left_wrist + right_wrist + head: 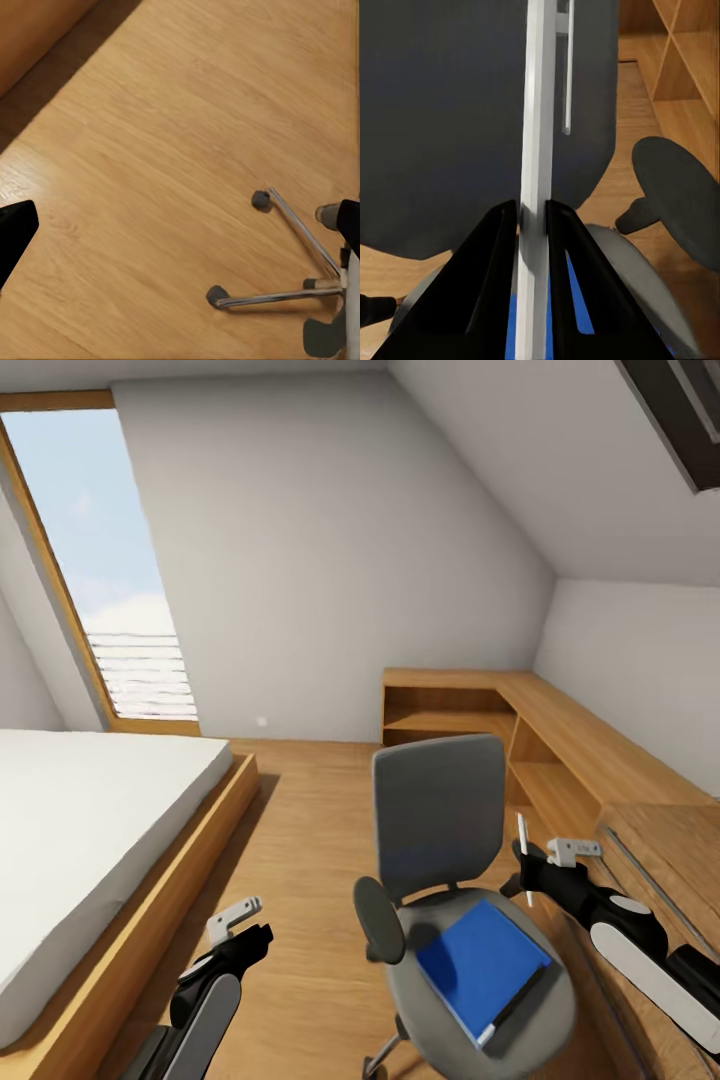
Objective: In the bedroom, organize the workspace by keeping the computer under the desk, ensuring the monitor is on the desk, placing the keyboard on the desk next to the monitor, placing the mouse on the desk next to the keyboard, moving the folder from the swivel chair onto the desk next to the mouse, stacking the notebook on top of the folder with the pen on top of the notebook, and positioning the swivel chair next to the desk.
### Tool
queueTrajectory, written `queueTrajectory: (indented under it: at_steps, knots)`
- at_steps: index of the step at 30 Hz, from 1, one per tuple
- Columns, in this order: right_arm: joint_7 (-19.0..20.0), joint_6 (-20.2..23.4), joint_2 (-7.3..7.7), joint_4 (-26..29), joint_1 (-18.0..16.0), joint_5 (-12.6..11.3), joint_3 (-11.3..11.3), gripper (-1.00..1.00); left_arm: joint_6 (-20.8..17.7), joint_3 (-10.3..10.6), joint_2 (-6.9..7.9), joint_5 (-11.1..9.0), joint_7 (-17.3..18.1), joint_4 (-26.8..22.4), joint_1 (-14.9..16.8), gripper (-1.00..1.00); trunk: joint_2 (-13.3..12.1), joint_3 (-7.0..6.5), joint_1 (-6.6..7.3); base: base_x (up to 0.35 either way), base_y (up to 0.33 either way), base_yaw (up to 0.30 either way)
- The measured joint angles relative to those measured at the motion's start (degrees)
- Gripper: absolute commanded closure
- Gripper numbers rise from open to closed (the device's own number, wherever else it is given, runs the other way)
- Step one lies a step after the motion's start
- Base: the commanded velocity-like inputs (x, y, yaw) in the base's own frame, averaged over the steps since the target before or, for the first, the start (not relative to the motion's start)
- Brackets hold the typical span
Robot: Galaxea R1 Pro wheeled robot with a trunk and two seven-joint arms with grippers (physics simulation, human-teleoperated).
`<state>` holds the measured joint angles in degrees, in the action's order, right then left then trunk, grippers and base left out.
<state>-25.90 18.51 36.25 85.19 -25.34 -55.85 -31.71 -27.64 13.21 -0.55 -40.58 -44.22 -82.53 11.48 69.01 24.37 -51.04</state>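
The swivel chair stands on the wood floor with its grey back upright, and its chrome star base appears in the left wrist view. The blue folder lies flat on its seat. A dark strip runs along the folder's lower right edge; I cannot tell what it is. My right gripper, just right of the chair back, is shut on the white pen, which stands upright. The right wrist view shows the pen pinched in that gripper, with the folder below. My left gripper hangs open over bare floor. Desk, computer, monitor, keyboard and mouse are out of view.
A low bed with a wooden frame fills the left side. Light wood shelving runs along the right wall and corner, close behind my right arm. A tall window is at the back left. Open floor lies between bed and chair.
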Motion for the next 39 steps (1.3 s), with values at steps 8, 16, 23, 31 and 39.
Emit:
queueTrajectory:
  at_steps: [8,16,23,31,39]
  knots:
    - [0.0,0.2,-0.01,0.8,0.0,-0.1,0.0,1.0,0.0,0.0,0.03,0.0,0.1,0.0,0.0,-1.0,0.0,0.0,-0.01,0.008,0.212,-0.063]
    - [0.0,-0.3,0.09,-0.7,0.0,-0.3,2.3,1.0,0.0,0.1,0.04,0.1,0.0,-1.5,0.0,-1.0,-2.0,-0.89,1.09,0.0,0.001,-0.234]
    - [0.0,0.0,0.03,-4.8,0.0,-0.9,6.5,1.0,0.0,1.1,0.01,0.1,-0.1,-1.5,0.0,-1.0,-4.8,-2.15,2.62,0.0,0.0,-0.292]
    - [-0.1,0.2,0.0,-7.5,0.0,-3.9,8.7,1.0,0.0,1.6,0.01,0.1,-0.2,-1.5,0.0,-1.0,-8.0,-3.59,4.38,0.0,0.0,-0.299]
    - [-0.4,1.0,0.04,-8.5,0.0,-4.3,9.3,1.0,0.0,2.7,0.07,0.1,-0.3,-3.0,-0.1,-1.0,-8.8,-3.96,4.83,0.0,0.0,-0.3]
